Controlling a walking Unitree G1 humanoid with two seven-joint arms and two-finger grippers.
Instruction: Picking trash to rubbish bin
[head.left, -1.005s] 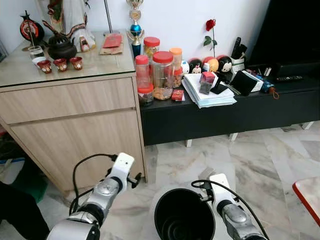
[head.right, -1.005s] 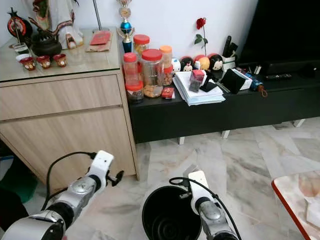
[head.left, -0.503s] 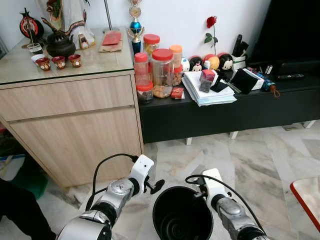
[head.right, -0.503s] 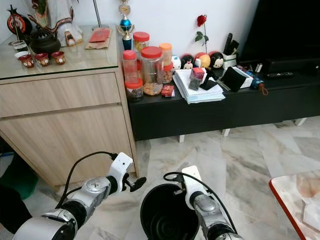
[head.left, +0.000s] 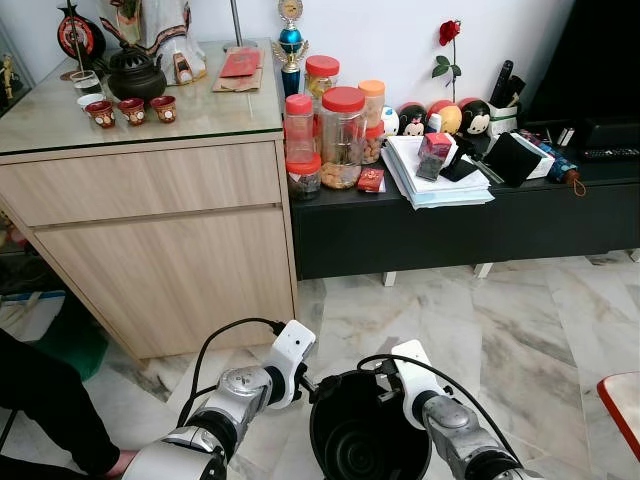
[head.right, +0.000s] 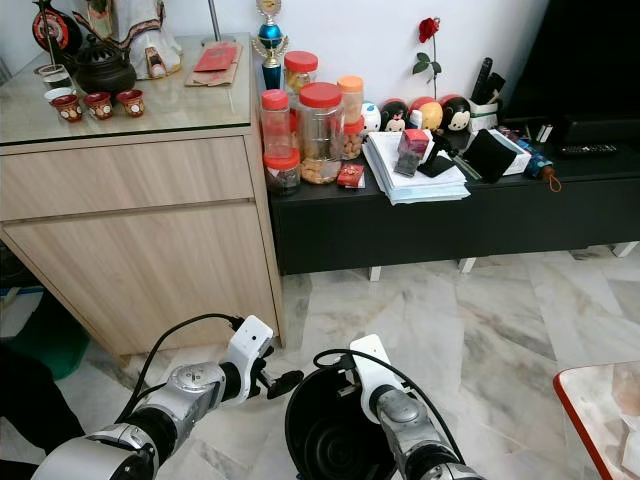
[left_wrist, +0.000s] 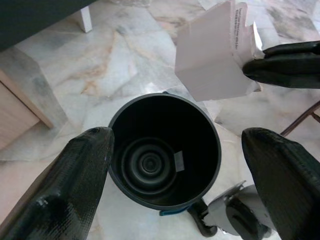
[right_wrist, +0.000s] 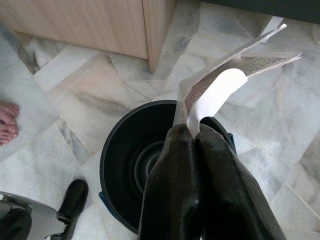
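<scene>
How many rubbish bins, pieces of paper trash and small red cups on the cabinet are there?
rubbish bin: 1
paper trash: 1
small red cups: 3
Total: 5

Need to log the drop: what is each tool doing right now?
Left tool: open, holding nothing, beside the bin.
Right tool: shut on a piece of paper, over the bin's rim.
</scene>
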